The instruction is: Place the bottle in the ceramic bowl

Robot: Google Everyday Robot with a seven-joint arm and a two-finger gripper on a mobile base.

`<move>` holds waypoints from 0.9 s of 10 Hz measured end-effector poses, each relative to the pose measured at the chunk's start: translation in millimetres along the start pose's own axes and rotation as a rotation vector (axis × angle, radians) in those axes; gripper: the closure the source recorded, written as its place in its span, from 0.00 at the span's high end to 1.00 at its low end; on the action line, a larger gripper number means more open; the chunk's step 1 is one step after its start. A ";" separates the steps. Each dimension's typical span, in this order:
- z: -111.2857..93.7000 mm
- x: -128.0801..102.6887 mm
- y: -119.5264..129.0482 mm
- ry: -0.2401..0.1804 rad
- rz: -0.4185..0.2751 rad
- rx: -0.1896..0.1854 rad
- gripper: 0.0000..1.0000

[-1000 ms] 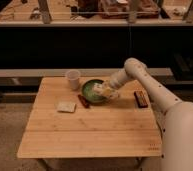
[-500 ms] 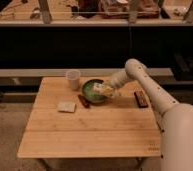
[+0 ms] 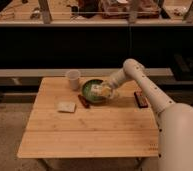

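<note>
Little has moved since the frames one second and half a second back: the arm holds nearly the same reach, with the hand (image 3: 106, 90) perhaps a shade lower over the ceramic bowl (image 3: 92, 88). The hand sits at the bowl's right inner side, and the bottle (image 3: 104, 91) shows as a cream-white shape at its tip, lying low inside the green glaze. Whether the bottle rests on the bowl or hangs just above it, I cannot tell. Whether the hand is pinching the bottle or has spread off it, I also cannot tell. Outward from the bowl: a small dark reddish object (image 3: 83, 101) lies just beside its left rim, the translucent white cup (image 3: 73, 79) stands upright near the bowl's upper left, and a flat pale pad (image 3: 66, 106) lies further left. A dark rectangular item (image 3: 140, 99) lies to the right of the hand, all on the wooden worktop (image 3: 90, 135). Judgement: placement looks near complete. Risks: the bottle is about as long as the bowl is wide, so a release at an angle could leave it propped on the rim and let it roll out; a sideways withdrawal could drag the bowl or catch its right rim.
</note>
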 end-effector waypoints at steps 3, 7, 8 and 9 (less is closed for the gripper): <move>7.6 2.3 1.9 0.001 0.008 -0.007 0.60; 8.4 0.5 6.4 0.011 0.033 -0.013 0.60; 4.5 -3.5 8.5 0.011 0.035 -0.015 0.60; 3.3 -5.2 9.6 0.012 0.038 -0.016 0.60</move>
